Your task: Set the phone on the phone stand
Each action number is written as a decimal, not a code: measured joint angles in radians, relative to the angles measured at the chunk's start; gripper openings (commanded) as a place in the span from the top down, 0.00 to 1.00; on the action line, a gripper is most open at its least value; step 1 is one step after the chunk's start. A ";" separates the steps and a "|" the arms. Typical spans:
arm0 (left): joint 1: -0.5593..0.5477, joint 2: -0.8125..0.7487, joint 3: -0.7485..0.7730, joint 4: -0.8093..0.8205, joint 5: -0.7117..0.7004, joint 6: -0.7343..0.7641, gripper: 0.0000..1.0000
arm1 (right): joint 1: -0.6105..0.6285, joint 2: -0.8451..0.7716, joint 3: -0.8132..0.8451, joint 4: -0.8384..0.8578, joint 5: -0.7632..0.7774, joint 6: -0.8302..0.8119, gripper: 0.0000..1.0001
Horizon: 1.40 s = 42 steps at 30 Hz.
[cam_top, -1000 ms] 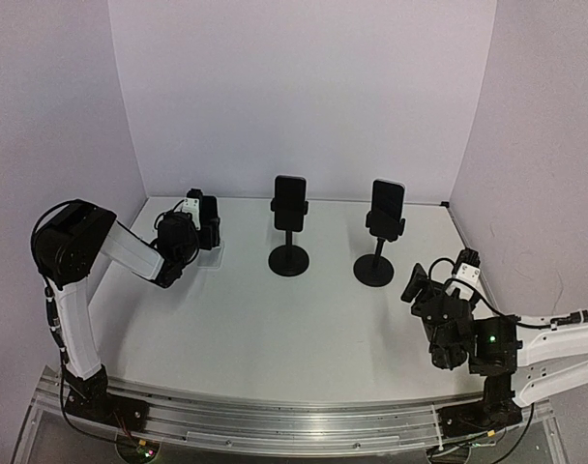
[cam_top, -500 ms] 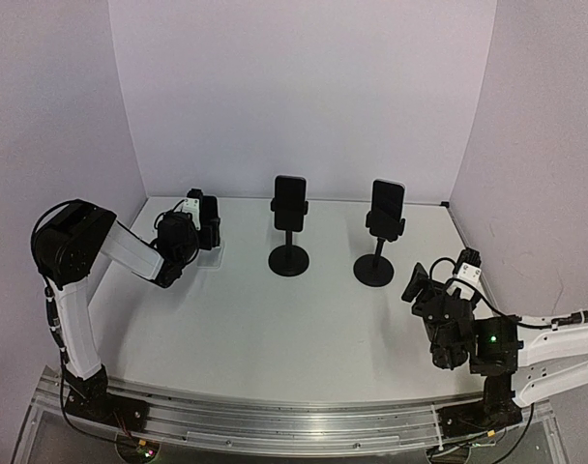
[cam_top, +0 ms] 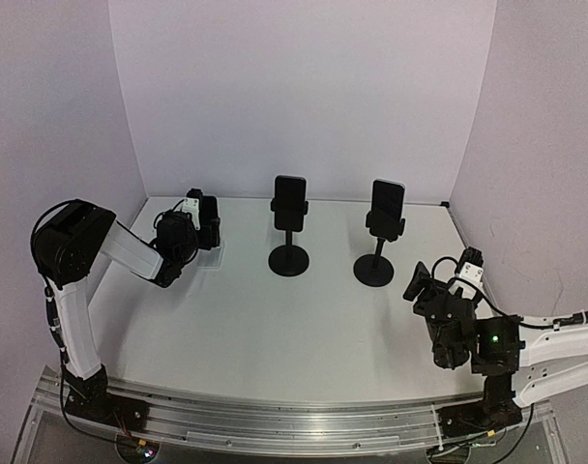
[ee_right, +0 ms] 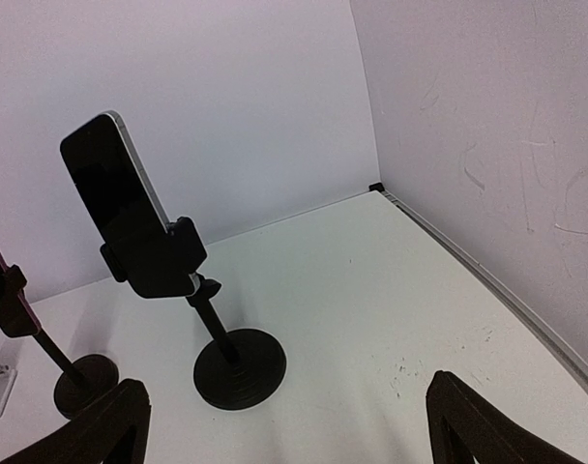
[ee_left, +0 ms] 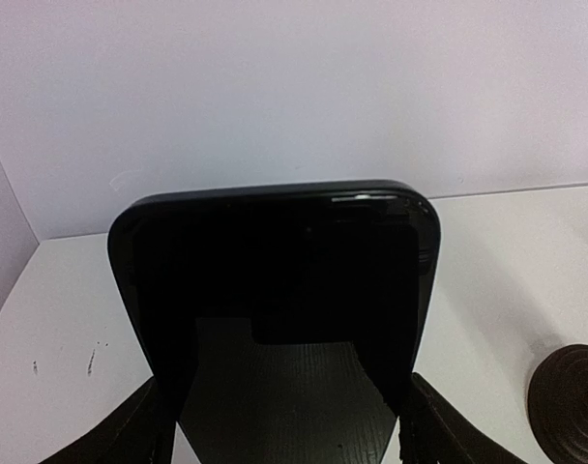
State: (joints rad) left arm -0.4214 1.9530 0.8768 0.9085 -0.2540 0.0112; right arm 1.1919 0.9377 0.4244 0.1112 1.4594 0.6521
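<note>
Phone fills most of the left wrist view, upright, with its dark screen toward the camera. The left gripper is opening around it: one finger lies beside each side edge of the lower part. In the top view this phone stands at the far left of the table, close to the back wall, just above a small clear holder. I cannot tell if its lower edge touches the holder.

The middle stand carries a second phone in its clamp, and the right stand carries a third phone. Both stands are upright on round black bases, side by side and apart from each other.

The right gripper is raised near the right edge of the table with its fingers spread wide and nothing between them. It faces the right stand and is apart from it.
</note>
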 measured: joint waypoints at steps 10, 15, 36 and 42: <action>0.004 0.000 0.000 0.009 0.019 0.019 0.05 | 0.000 -0.005 0.000 0.000 0.000 0.000 0.02; 0.005 0.000 0.000 0.009 0.026 0.019 0.01 | 0.000 -0.005 0.000 0.000 0.000 0.000 0.02; 0.006 -0.438 -0.270 -0.121 0.069 0.011 0.00 | -0.099 0.032 0.007 -0.003 -0.126 -0.111 0.02; 0.034 -0.587 -0.325 -0.278 0.044 -0.023 0.00 | -0.483 0.043 0.065 -0.048 -0.470 -0.194 0.02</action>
State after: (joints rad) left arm -0.3871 1.3659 0.5518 0.6303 -0.2095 -0.0117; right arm 0.7091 0.9810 0.4895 0.0631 0.9896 0.4579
